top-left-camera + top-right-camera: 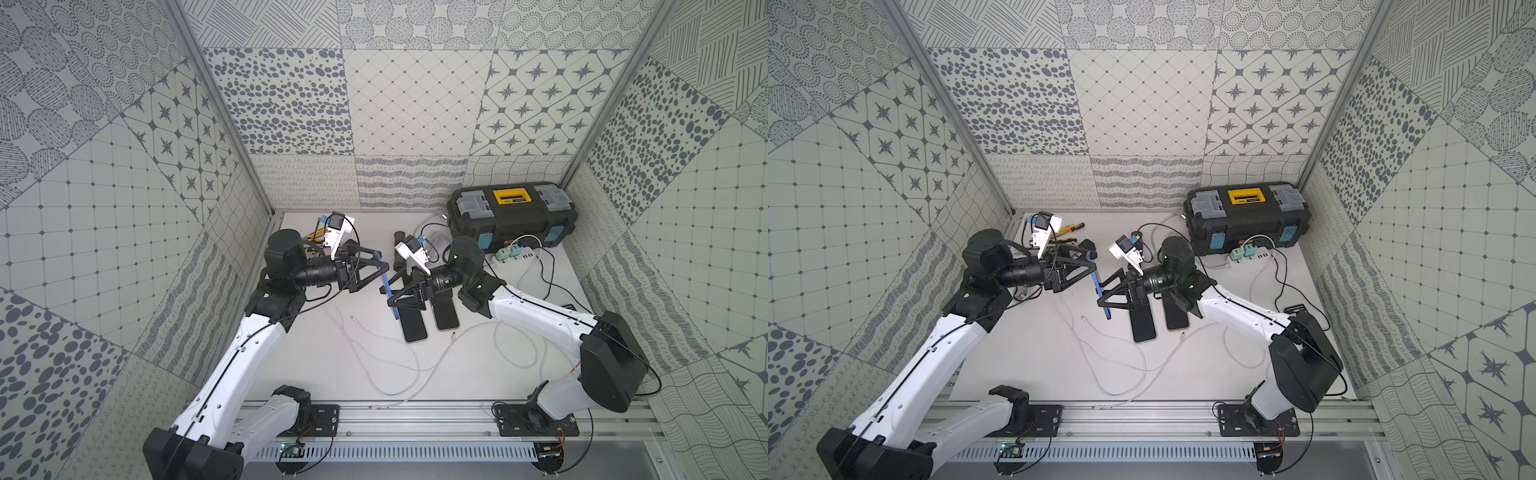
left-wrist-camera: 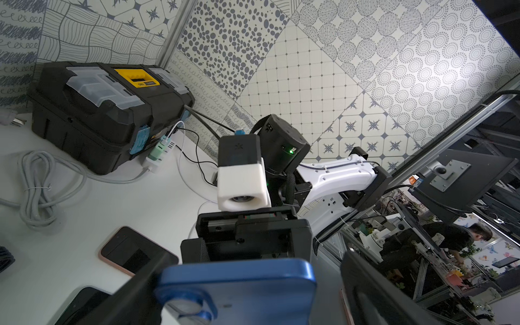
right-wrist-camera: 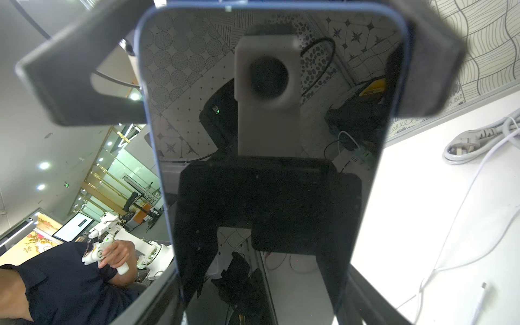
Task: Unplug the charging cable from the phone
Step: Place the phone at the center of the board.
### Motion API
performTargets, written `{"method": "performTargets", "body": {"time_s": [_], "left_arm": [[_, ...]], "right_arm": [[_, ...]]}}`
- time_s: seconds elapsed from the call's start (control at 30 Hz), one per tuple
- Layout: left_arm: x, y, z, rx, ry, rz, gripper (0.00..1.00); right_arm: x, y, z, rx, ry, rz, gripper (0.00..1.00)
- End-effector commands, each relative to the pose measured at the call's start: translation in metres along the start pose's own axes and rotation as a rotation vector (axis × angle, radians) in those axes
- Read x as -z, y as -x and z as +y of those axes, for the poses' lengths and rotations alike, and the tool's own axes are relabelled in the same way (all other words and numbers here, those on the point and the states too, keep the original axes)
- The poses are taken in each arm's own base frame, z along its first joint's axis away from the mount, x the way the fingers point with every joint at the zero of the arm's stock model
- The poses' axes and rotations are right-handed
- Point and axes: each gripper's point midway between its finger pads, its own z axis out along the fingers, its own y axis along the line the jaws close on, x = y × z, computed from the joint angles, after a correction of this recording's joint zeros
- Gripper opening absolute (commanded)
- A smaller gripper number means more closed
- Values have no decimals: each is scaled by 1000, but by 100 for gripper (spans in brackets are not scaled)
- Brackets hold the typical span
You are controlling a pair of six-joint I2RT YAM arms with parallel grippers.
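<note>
Three phones were in the scene. One blue phone (image 1: 386, 289) was up in the air at the middle, between the two grippers, with its dark screen turned to the right arm. Two dark phones (image 1: 414, 328) lay flat and side by side on the white surface (image 1: 324, 374), just nearer than the blue one.

The right gripper (image 3: 259, 281) was clamped on the long edges of the blue phone and carried it. The left gripper (image 2: 250, 287) had its jaws spread around the other end of that phone — in the left wrist view a gap showed between one finger and the phone's edge.

White charging cables (image 3: 482, 288) lay in loose loops on the surface around the dark phones. At least two free plug ends rested there, apart from the blue phone. Their exact number I could not count.

At the far right stood one black toolbox (image 1: 513, 212) with a yellow part on its lid. It was closed, so its contents were hidden. In front of it one white power strip (image 1: 530, 252) carried two green chargers (image 1: 515, 249), and one gray cord (image 2: 36, 191) lay bundled left of the toolbox. The writing on the yellow part was too small to read.
</note>
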Motion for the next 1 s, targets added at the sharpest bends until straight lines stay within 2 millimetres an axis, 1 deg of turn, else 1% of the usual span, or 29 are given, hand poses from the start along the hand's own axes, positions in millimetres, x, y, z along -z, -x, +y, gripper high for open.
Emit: {"method": "performTargets", "body": {"time_s": [0.0,0.1,0.27,0.47,0.53,0.6,0.77,0.97], "left_arm": [[5,6,3,-83,80,-24,98],[13,10,19,-93,216,-57,98],[30,13,52,-105,452,-96,98],[48,14,75,-109,625,-118,98],[55,16,80,-116,679,-133,98],[62,17,85,-122,731,-152,98],[79,21,91,-141,830,-200,98],[83,20,95,-143,863,-205,98]], "right_arm": [[2,7,2,40,-1,-31,35],[2,7,-4,16,-28,-44,34],[4,3,-27,-41,-137,-48,34],[8,0,-57,-103,-312,-52,36],[9,-2,-67,-122,-366,-50,36],[11,-6,-80,-146,-455,-34,37],[14,-13,-108,-194,-624,-24,38],[17,-21,-134,-218,-847,10,39]]}}
